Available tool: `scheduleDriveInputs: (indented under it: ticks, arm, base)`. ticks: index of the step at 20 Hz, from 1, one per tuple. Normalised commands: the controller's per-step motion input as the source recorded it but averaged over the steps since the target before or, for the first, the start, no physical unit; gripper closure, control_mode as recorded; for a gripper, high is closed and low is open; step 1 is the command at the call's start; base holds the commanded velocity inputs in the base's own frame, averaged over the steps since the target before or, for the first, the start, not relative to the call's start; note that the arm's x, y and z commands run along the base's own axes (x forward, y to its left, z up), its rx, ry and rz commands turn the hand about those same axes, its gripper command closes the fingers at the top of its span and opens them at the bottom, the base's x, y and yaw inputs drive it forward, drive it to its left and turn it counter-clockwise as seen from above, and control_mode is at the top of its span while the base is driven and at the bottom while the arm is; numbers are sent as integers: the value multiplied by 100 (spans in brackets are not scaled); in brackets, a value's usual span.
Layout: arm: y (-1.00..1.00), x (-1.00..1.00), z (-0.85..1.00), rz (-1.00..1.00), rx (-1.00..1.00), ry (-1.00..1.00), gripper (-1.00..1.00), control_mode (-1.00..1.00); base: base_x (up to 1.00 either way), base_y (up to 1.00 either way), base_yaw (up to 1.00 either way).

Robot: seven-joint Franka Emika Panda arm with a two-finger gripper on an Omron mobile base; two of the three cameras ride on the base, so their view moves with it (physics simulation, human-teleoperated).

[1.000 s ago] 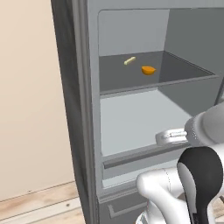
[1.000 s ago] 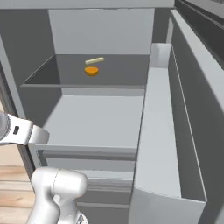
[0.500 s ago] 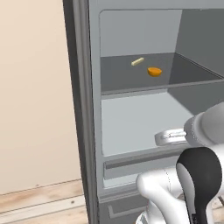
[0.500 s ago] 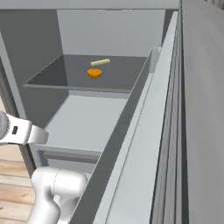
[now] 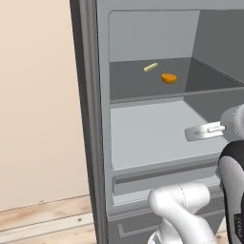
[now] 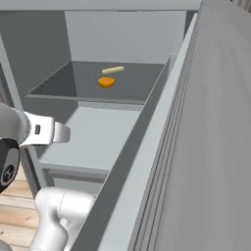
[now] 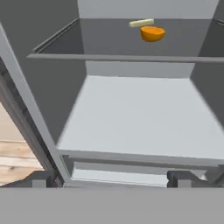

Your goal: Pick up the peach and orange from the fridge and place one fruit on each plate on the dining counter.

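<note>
Now seen from farther right after a base shift, closer to the open fridge [image 5: 90, 119], with the gripper [image 7: 111, 179] spread wide and empty, low before the orange [image 7: 152, 33] on the far upper shelf.

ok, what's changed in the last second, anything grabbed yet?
Nothing grabbed. The whole picture slid in both base views, so the base drove; the things did not move. The bright orange round fruit and pale yellow stick stay on the grey steel fridge shelf. The two-finger gripper stays open and empty, facing the shelves.
</note>
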Motion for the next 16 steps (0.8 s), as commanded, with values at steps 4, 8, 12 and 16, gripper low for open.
scheduleDriveInputs:
  ticks: [4, 8, 12, 16]
  arm:
    - [-10, 30, 89, 2, -1, -4, -100, -100]
    - [-9, 45, 64, 0, 0, 0, -100, -100]
    - [-9, 57, 15, 0, 0, 0, -100, -100]
    - [-22, 64, -7, 0, 0, 0, -100, -100]
  base:
    - [0, 0, 0]
    - [0, 0, 0]
    - [0, 0, 0]
    - [0, 0, 0]
